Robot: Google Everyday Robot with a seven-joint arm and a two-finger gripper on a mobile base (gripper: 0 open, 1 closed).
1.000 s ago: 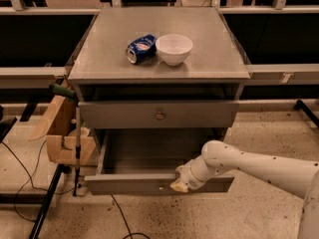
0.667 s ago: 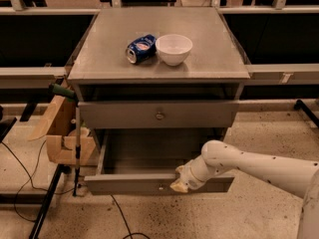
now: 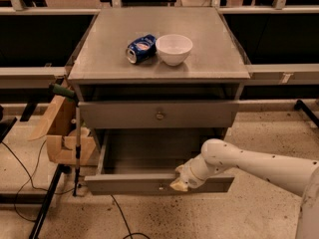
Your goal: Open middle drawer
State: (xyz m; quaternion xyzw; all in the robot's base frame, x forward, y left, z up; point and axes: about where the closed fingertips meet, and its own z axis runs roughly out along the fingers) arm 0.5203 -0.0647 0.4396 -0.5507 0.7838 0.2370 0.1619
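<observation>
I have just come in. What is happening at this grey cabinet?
The robot's one arm reaches in from the right, and its gripper is at the front panel of the middle drawer, just right of its small knob. That drawer is pulled well out of the cabinet. The drawer above it is partly open. On the cabinet top a dented blue can lies beside a white bowl.
</observation>
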